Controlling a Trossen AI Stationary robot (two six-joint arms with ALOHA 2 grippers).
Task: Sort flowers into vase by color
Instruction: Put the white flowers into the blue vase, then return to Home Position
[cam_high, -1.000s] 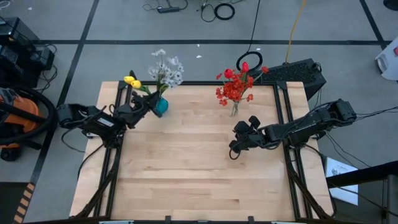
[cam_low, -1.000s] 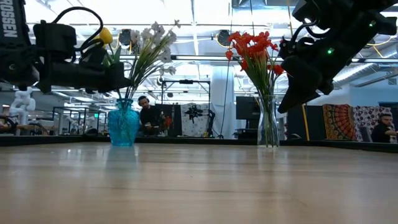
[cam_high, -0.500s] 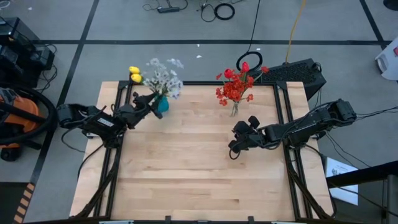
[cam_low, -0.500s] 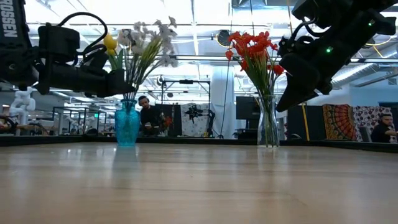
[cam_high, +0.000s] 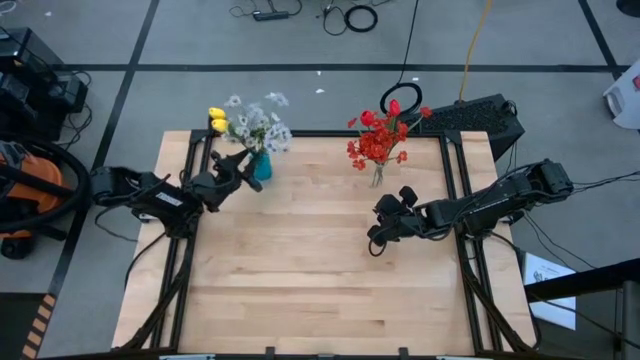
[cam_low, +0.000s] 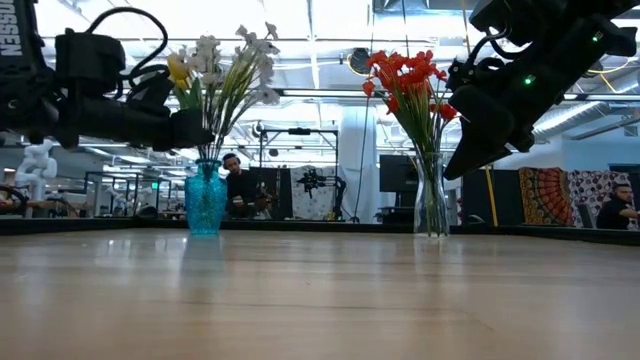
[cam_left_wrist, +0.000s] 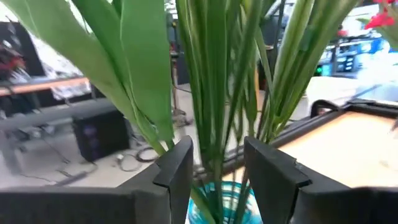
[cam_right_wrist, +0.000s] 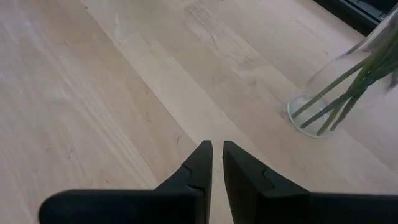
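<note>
My left gripper: fingers parted around stems above blue vase, yellow flower in with white ones (mixed colours). Risk: snagging stems, tipping vase. Right gripper: near-closed, empty, near glass vase.

I count two vases on the counter: one blue vase near the far left corner and one clear glass vase toward the far right. The blue vase carries one bunch of pale white flowers plus what I read as two yellow blossoms at its edge, while the glass vase carries one bunch of red flowers whose individual stems I cannot count. I also see two arms, hence two grippers, the left gripper and the right gripper, and two people in the room behind: one person past the blue vase and another person at the far right.
</note>
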